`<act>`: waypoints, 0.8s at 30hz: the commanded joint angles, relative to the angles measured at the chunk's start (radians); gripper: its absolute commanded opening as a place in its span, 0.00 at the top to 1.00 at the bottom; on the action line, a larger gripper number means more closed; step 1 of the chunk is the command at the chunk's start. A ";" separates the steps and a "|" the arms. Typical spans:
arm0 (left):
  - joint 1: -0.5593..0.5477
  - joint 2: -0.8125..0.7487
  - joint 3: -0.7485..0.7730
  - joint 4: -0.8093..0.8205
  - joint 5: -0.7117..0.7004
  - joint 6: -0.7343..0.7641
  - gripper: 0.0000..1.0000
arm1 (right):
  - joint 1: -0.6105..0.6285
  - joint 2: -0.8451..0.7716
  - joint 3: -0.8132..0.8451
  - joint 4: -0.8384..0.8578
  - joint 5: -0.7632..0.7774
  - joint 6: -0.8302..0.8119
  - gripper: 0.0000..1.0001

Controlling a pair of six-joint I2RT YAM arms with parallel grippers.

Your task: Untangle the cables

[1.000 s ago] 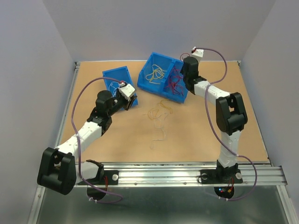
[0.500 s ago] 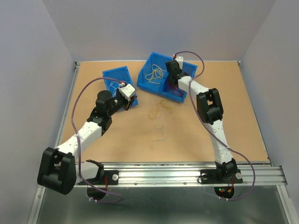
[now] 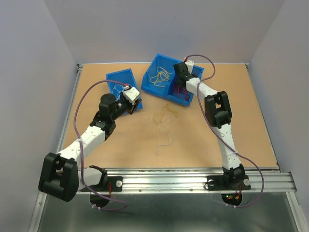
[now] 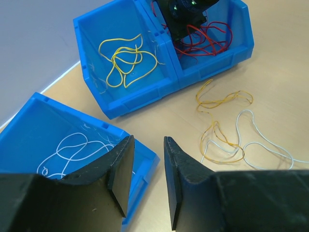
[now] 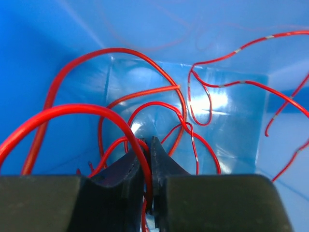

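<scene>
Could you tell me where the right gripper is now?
Top view, far side, right of centre: the right gripper is among the red wires in the double blue bin.

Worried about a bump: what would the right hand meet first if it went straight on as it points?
Most likely the red cables looped just before the right hand, then the blue bin wall; depth is unclear.
</scene>
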 commanded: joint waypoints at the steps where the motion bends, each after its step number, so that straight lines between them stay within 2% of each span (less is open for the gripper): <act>1: 0.001 -0.035 -0.010 0.039 0.003 0.011 0.57 | -0.010 -0.075 -0.005 -0.087 0.032 0.027 0.85; 4: 0.001 -0.042 -0.017 0.040 -0.002 0.017 0.55 | -0.010 -0.124 0.007 -0.087 0.066 0.002 0.82; 5: 0.001 -0.047 -0.020 0.039 -0.002 0.020 0.53 | -0.010 -0.153 0.017 -0.090 0.070 -0.014 0.80; 6: 0.001 -0.045 -0.020 0.039 -0.002 0.023 0.52 | -0.010 -0.171 0.017 -0.088 0.078 -0.019 0.72; 7: -0.001 -0.044 -0.020 0.040 -0.002 0.025 0.51 | -0.010 -0.184 0.015 -0.088 0.076 -0.027 0.68; 11: -0.006 -0.024 -0.017 0.039 -0.005 0.035 0.45 | -0.010 -0.265 -0.017 -0.087 0.073 -0.030 0.62; 12: -0.012 -0.016 -0.015 0.039 -0.003 0.040 0.41 | -0.010 -0.277 -0.034 -0.087 0.075 -0.028 0.52; 15: -0.024 0.007 -0.007 0.031 -0.016 0.045 0.36 | -0.008 -0.332 -0.060 -0.081 0.072 -0.034 0.43; 19: -0.038 0.024 0.005 0.020 -0.032 0.052 0.33 | 0.003 -0.446 -0.211 -0.010 0.015 -0.071 0.22; 24: -0.045 0.040 0.016 0.004 -0.033 0.063 0.32 | 0.029 -0.607 -0.418 0.072 -0.113 -0.146 0.21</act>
